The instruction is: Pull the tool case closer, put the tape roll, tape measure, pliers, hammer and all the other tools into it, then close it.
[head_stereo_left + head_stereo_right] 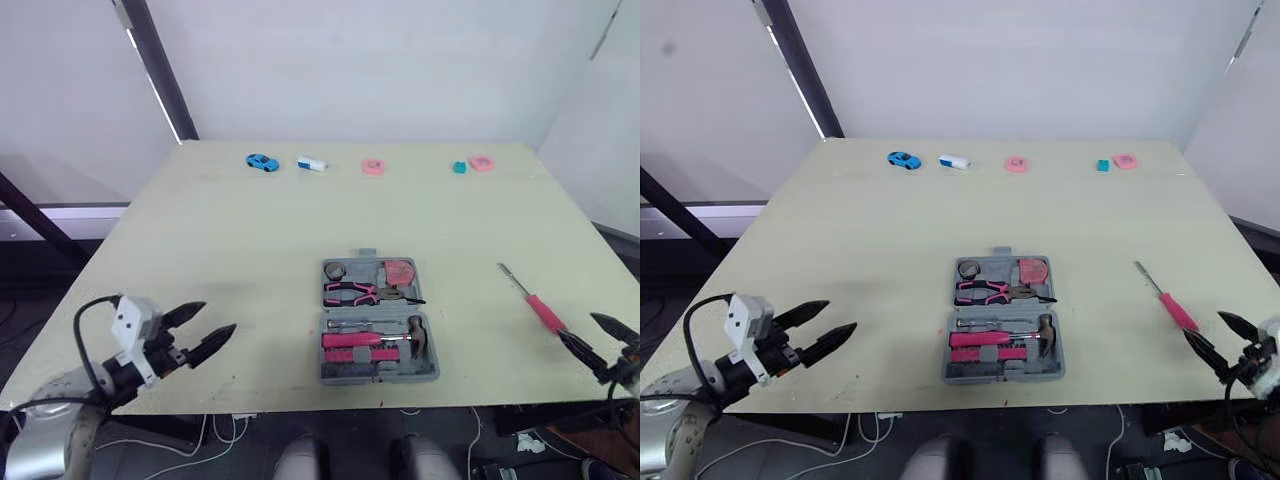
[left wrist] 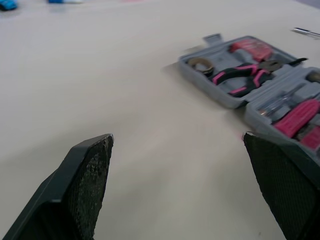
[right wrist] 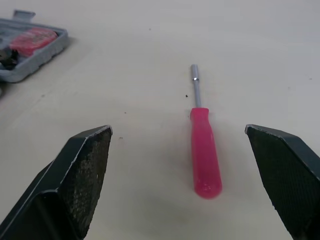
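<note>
Tabletop (image 1: 250,230), pale and square, carries everything, with 12 o'clock taken as its far edge in the head views. Next in size is the grey tool case (image 1: 1005,377), which lies open and flat just toward 6 o'clock from the centre, close to the near edge, with both halves facing up.

The left jaws hover at about 8 o'clock by the near left corner. They are spread wide, hold nothing and point toward the case, well apart from it. The right jaws sit at about 4 o'clock by the near right edge, also spread wide and empty.

The hammer (image 1: 417,333) rests in the case's near half, with its head toward 3 o'clock, beside other pink-handled tools. A pink-handled screwdriver (image 3: 205,150) lies on the bare surface at 3 o'clock from the case, well apart from it. Its shaft points to about 11 o'clock, and its handle end is just ahead of the right jaws, not touched.

The pliers (image 1: 350,292) lie across the far half. Behind them are the tape measure (image 1: 400,271) at 1 o'clock and the tape roll (image 1: 335,270) at 11 o'clock.

Along the 12 o'clock edge stand a blue toy car (image 1: 262,162), a white and blue block (image 1: 312,164), a pink disc (image 1: 373,167), a teal cube (image 1: 459,167) and a second pink piece (image 1: 481,162).
</note>
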Available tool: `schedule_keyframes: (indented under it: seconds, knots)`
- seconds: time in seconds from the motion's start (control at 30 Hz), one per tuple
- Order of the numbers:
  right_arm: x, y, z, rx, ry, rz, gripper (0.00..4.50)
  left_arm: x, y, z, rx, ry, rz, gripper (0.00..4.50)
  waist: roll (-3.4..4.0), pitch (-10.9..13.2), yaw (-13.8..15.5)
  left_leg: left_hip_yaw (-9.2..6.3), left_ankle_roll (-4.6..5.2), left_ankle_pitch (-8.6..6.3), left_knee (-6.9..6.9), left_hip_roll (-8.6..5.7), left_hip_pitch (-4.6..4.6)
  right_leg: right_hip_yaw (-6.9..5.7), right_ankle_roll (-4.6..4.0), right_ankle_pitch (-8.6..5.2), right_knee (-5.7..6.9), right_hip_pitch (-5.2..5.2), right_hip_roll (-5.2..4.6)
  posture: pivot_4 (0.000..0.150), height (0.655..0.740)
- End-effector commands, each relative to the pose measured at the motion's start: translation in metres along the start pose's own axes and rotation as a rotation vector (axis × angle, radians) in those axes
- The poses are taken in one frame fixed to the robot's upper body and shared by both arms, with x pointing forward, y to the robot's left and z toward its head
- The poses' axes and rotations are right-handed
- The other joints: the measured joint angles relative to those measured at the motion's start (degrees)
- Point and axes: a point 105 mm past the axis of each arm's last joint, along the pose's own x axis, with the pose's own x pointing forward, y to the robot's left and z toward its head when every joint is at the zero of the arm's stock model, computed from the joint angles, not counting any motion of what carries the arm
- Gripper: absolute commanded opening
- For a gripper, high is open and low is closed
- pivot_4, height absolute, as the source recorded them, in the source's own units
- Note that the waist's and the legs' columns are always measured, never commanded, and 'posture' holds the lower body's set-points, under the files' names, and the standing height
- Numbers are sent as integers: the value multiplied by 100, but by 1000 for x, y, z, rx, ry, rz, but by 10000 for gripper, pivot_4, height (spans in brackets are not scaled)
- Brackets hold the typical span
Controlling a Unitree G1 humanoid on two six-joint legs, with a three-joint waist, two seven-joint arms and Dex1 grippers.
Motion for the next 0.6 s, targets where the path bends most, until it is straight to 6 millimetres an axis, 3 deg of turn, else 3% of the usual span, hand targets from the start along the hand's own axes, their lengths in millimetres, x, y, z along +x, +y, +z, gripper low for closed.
schedule_keyframes:
  seconds: [0.03,0.13,0.27,0.6]
  knots:
    - [8,-11,6,-21,31,-30,45000,7,-9,20,70,-35,-87,44004,0,0,1,3,1,0,-3,-2,1,2,0,0,-1,-1,2,1500,7395]
    - [24,-18,2,-14,114,-57,45000,16,-20,35,95,-56,-188,44004,-3,2,-6,14,1,1,-10,-9,0,3,0,0,-5,-2,6,1500,7395]
    - [56,-12,4,5,184,-18,45000,25,-38,62,174,-67,-378,44004,-6,3,-13,22,1,2,-8,-11,-2,7,1,1,0,-8,19,1500,7395]
    - [81,-16,-2,52,293,-44,45000,31,-84,93,171,-114,-691,44004,-2,2,-12,28,0,1,-27,-8,-7,18,1,0,-8,-13,41,1500,7395]
